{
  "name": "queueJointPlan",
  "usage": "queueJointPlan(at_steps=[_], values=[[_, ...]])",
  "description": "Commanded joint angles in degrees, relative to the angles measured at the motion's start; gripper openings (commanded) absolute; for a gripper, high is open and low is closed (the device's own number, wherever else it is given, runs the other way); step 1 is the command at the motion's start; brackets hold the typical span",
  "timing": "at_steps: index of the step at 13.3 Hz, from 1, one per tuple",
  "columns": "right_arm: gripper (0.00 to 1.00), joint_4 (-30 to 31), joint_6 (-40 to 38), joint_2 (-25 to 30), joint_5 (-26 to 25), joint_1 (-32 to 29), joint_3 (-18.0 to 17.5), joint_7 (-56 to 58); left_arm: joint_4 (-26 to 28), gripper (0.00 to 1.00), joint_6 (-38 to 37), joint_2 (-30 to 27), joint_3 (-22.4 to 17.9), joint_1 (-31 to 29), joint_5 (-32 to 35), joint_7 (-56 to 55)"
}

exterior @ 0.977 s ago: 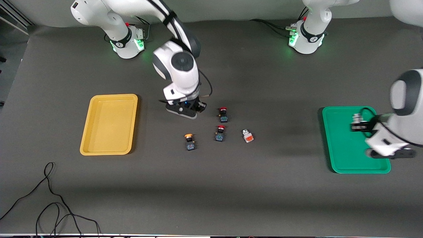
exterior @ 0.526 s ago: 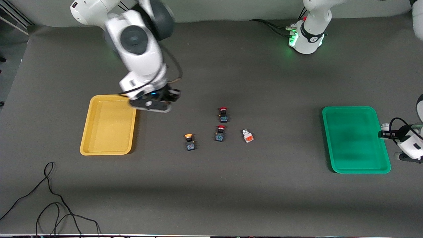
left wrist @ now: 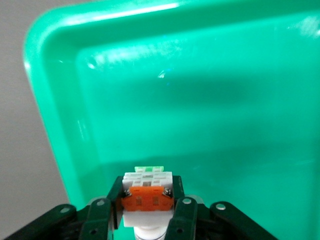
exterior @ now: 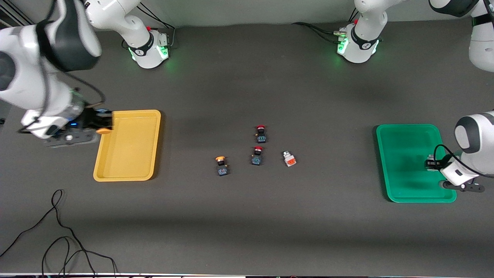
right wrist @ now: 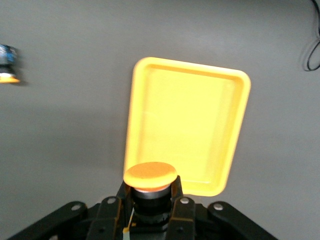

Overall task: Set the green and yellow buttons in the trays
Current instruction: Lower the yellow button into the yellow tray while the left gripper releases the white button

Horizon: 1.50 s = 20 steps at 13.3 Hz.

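Observation:
My right gripper (exterior: 101, 124) is shut on a yellow-capped button (exterior: 102, 131) over the outer rim of the yellow tray (exterior: 127, 154). In the right wrist view the orange-yellow cap (right wrist: 150, 175) sits between the fingers of the right gripper (right wrist: 150, 200), with the yellow tray (right wrist: 190, 120) below. My left gripper (exterior: 429, 163) is shut on a white button with an orange block (left wrist: 148, 196) low over the green tray (exterior: 401, 162). In the left wrist view the left gripper (left wrist: 148, 194) hangs over the green tray's floor (left wrist: 200, 100). Another yellow-capped button (exterior: 221, 166) and a white-orange one (exterior: 289, 158) stand mid-table.
Two red-capped black switches (exterior: 261, 133) (exterior: 257, 155) stand beside the loose buttons in the middle of the table. A black cable (exterior: 58, 231) loops on the table near the front camera, at the right arm's end.
The right arm swung from the table's middle to the yellow tray's outer rim, carrying the yellow-capped button. The left gripper shifted about over the green tray, keeping the white button.

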State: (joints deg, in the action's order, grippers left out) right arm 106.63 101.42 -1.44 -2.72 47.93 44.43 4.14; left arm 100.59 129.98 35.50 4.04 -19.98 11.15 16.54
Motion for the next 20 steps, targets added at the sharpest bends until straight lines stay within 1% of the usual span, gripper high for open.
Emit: queueJointPlan(at_steps=[1, 2, 4, 5, 6, 7, 8, 9, 11, 13, 14, 15, 17, 18, 19, 20], values=[[0.16, 11.36, 11.99, 2.23, -0.98, 1.03, 8.10, 10.33, 2.24, 0.48, 2.29, -0.96, 0.70, -1.20, 0.89, 2.01], [0.16, 15.84, 17.87, 2.06, -0.63, 0.94, 10.48, 12.54, 2.24, 0.99, 1.51, -1.13, 0.70, -1.20, 0.89, 2.01], [0.16, 24.29, 30.62, 0.66, 1.04, 0.68, 13.13, 15.10, 2.16, 1.00, 1.24, -1.14, 0.79, -1.29, 0.80, 2.01], [0.16, 27.46, 36.07, -1.44, 2.87, 0.68, 13.49, 15.81, 2.07, 1.00, 1.15, -1.22, 0.79, -1.29, 0.80, 2.01], [0.17, 29.14, 39.78, -3.72, 4.63, 0.59, 13.49, 16.95, 1.89, 1.00, 0.80, -2.01, 0.79, -1.29, 0.80, 2.18], [0.16, 29.42, 41.82, -6.96, 7.35, 0.24, 13.40, 18.70, 1.63, 0.99, -1.55, -3.58, 1.05, -1.20, 0.72, 2.10], [0.17, 29.25, 42.62, -10.48, 11.64, -0.37, 13.32, 21.85, 0.24, 0.99, -6.36, -5.51, 1.40, -0.59, 0.11, 1.84], [0.16, 29.07, 42.98, -12.51, 16.99, -0.46, 13.32, 26.32, -1.61, 0.99, -12.85, -7.44, 1.84, 0.11, -1.03, 1.40], [0.16, 28.02, 43.16, -18.74, 28.59, -0.46, 12.88, 35.46, -7.13, 0.99, -24.99, -8.95, 4.03, 1.08, -5.50, 0.08], [0.17, 27.49, 43.07, -22.18, 35.91, -0.46, 12.79, 41.54, -11.10, 0.99, -31.96, -8.96, 5.70, 2.57, -7.01, -6.13], [0.16, 27.05, 42.81, -23.07, 37.51, -0.38, 12.79, 42.61, -12.16, 0.99, -33.55, -8.96, 7.02, 3.45, -7.19, -9.82], [0.17, 26.96, 42.81, -23.51, 37.78, -0.38, 12.70, 42.71, -12.52, 0.99, -34.35, -8.96, 8.86, 4.24, -7.19, -14.29], [0.17, 26.79, 42.89, -24.83, 38.92, -0.46, 12.09, 42.71, -12.44, 0.99, -33.84, -8.70, 13.68, 5.30, -7.19, -24.39], [0.17, 26.79, 42.98, -25.18, 40.49, -0.46, 11.39, 42.71, -12.44, 0.99, -33.22, -8.17, 15.80, 6.35, -7.19, -29.67], [0.17, 26.70, 42.98, -25.88, 41.47, -0.46, 10.95, 42.80, -12.44, 0.99, -31.82, -7.99, 17.21, 8.71, -7.19, -35.46], [0.17, 26.52, 42.98, -26.15, 41.56, -0.46, 10.86, 42.80, -12.44, 0.99, -30.16, -7.56, 17.31, 11.86, -7.19, -41.00]])
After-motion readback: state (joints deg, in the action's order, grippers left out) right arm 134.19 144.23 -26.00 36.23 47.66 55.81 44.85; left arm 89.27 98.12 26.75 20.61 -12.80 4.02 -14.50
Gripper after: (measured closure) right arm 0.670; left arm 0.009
